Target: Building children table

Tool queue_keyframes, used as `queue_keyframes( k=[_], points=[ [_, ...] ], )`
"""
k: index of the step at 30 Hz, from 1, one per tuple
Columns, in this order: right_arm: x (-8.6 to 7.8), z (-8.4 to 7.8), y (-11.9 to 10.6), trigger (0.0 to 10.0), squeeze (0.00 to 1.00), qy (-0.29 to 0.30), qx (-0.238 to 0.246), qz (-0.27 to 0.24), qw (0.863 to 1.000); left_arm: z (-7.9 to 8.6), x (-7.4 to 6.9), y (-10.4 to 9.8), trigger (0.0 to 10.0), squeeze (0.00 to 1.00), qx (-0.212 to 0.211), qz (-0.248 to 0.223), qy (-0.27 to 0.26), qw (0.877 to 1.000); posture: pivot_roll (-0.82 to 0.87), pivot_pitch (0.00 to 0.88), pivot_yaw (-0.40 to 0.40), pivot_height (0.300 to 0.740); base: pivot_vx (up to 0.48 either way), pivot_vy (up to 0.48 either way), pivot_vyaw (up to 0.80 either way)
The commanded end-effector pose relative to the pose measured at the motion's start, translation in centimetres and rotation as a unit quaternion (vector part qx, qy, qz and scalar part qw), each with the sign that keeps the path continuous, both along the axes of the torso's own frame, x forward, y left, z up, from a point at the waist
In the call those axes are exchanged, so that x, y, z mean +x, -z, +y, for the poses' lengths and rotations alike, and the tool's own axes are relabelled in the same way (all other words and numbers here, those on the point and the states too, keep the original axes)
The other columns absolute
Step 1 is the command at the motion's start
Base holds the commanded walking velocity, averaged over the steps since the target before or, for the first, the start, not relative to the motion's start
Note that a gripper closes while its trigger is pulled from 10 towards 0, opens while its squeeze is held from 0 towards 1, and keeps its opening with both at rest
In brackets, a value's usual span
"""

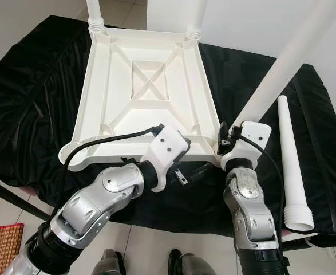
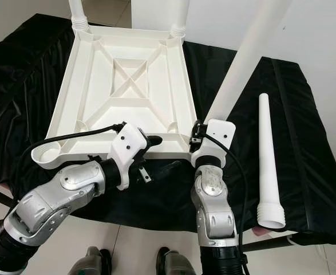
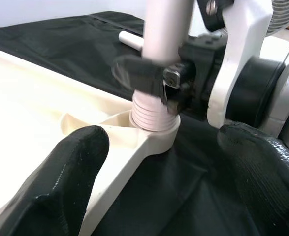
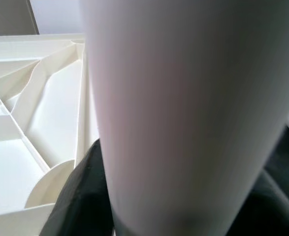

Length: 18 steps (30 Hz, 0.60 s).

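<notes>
- The white plastic tabletop [image 1: 142, 91] lies upside down on the black cloth [image 1: 36, 103], its ribbed underside facing up.
- Two legs stand in its far corner sockets, the far-left leg [image 1: 94, 14] and the far-right leg [image 1: 197, 17].
- A third leg [image 1: 282, 63] stands in the near-right corner socket [image 3: 156, 132], its threaded end seated there and its shaft leaning up to the right.
- The right gripper [image 3: 156, 73] is clamped round this leg just above the socket; in the right wrist view the shaft [image 4: 188, 113] sits directly between its fingers.
- The left gripper [image 1: 193, 172] hovers just beside the right one, at the tabletop's near edge; its fingers [image 3: 65, 172] are spread wide and hold nothing.
- A fourth, loose leg [image 1: 291, 166] lies on the cloth to the right of the right gripper, well apart from it, wide end nearest the robot.
- A woven mat [image 1: 0, 246] lies on the tiled floor at the lower left.
</notes>
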State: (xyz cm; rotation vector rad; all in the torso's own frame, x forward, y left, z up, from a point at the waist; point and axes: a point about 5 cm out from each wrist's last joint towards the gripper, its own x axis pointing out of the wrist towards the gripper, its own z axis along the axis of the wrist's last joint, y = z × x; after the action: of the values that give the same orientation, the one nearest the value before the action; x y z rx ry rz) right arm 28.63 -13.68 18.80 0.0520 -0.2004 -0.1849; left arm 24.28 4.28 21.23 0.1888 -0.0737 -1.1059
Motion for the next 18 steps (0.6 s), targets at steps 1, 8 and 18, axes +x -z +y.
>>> queue_keyframes(
  k=[1, 8, 18],
  points=[
    [-0.1, -0.6, 0.9, 10.0, 1.00, 0.005, 0.002, 0.019, 1.000, -0.2, -0.7, 0.2, 10.0, 0.00, 0.009, 0.005, 0.064, 0.998, 0.06, 0.175, -0.084, 0.740, 0.000, 0.000, 0.00],
    [-0.1, -1.4, 0.6, 10.0, 1.00, -0.044, 0.005, -0.001, 0.999, -0.1, -0.4, 0.0, 10.0, 0.00, 0.007, 0.001, 0.058, 0.998, 0.06, 0.177, -0.083, 0.740, 0.000, 0.000, 0.00],
    [0.4, -2.4, 0.3, 10.0, 0.00, -0.221, -0.028, -0.001, 0.975, -0.2, -0.6, 0.0, 10.0, 0.00, 0.003, 0.004, 0.059, 0.998, 0.05, 0.176, -0.082, 0.740, 0.000, 0.000, 0.00]
  ],
)
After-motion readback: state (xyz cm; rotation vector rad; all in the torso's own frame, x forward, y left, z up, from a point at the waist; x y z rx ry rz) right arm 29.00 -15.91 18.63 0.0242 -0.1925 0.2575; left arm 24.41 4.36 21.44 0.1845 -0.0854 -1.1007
